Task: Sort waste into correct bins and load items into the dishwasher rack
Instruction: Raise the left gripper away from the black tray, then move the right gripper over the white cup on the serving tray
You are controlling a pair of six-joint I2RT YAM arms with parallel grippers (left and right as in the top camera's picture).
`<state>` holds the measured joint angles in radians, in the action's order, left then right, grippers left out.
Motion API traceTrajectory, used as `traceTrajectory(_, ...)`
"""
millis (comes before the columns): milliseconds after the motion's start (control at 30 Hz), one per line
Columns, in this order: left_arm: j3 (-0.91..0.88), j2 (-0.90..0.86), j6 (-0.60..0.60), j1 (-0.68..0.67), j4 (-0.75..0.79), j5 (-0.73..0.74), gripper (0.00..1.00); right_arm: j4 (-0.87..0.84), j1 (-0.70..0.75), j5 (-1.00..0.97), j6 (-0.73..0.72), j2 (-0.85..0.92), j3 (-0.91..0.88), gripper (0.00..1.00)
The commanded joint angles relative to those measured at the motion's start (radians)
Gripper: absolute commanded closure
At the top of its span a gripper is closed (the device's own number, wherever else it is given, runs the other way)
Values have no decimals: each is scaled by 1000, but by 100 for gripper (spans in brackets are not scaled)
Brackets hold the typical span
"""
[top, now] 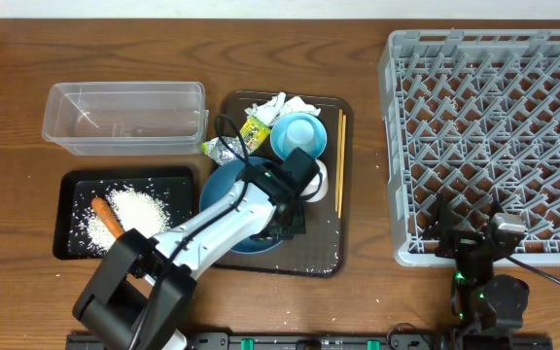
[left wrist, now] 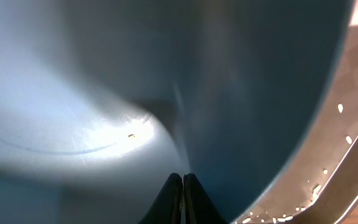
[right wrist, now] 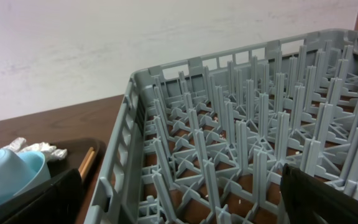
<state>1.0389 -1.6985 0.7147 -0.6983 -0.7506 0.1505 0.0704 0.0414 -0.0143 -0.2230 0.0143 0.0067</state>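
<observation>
The dark blue bowl (top: 227, 185) sits at the front left of the brown serving tray (top: 319, 258). My left gripper (top: 285, 222) hangs over it, and in the left wrist view the bowl (left wrist: 73, 74) fills the frame. The left gripper (left wrist: 183, 176) is shut, tips together, with nothing visible between them. Rice (top: 139, 206) and a carrot (top: 105, 216) lie in the black tray (top: 76, 190). Tissue (top: 278, 105), a yellow-green wrapper (top: 254, 131), foil (top: 222, 148), a light blue cup (top: 297, 134) and chopsticks (top: 340, 160) lie on the serving tray. My right gripper (top: 474, 238) (right wrist: 185, 199) stands open over the front left corner of the grey rack (top: 484, 126) (right wrist: 229, 124).
A clear tub (top: 124, 117) stands behind the black tray. A white cup (top: 317, 180) shows partly under my left arm. Loose rice grains dot the serving tray (left wrist: 347, 168). The right wrist view also catches the light blue cup (right wrist: 8, 171) and the chopsticks (right wrist: 87, 162).
</observation>
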Motion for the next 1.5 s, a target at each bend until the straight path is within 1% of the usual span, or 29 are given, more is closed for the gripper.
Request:
traceTrajectory(0,3,12,24,-10,-11,-1,94,4,18,3,7,-7,-1,1)
traceTrajectory(100,6,48,24,-10,-20,0,94,4,18,3,8,-7,-1,1)
traceTrajectory(267,6,174,22,-9,-22,31,94,4,18,3,8,-8,-1,1)
traceTrajectory(367,6,268,-12,6,-23,-11,93,4,18,3,8,-7,-1,1)
traceTrajectory(433,6,336,-55,29,-24,-90,89,4,18,3,7,-8,-1,1)
traceTrajectory(500,6,407,-75,64,-31,-204,83,4,18,3,7,-7,-1,1)
traceTrajectory(533,6,444,-75,87,-35,-270,76,4,18,3,7,-8,-1,1)
traceTrajectory(600,6,520,-74,144,-39,-381,51,4,18,3,7,-7,-1,1)
traceTrajectory(700,6,610,-75,238,-42,-486,40,4,18,3,7,-8,-1,1)
traceTrajectory(767,6,667,-74,323,-49,-524,30,4,18,3,8,-8,-1,1)
traceTrajectory(800,6,693,-74,373,-56,-531,26,4,18,3,8,-8,-1,1)
traceTrajectory(867,6,735,-69,472,-80,-529,23,4,18,3,7,-8,-1,1)
traceTrajectory(1033,6,780,0,694,-181,-526,13,4,18,3,8,-8,-1,1)
traceTrajectory(1133,6,772,33,797,-231,-521,11,4,18,3,7,-8,-1,1)
traceTrajectory(1267,6,744,35,934,-254,-391,9,4,18,3,7,-8,-1,1)
traceTrajectory(1300,6,731,35,978,-254,-337,6,4,18,3,7,-8,-1,1)
traceTrajectory(1400,6,688,35,1078,-251,-229,6,4,18,3,8,-7,-1,1)
traceTrajectory(1467,6,655,35,1132,-251,-182,5,4,18,3,8,-7,-1,1)
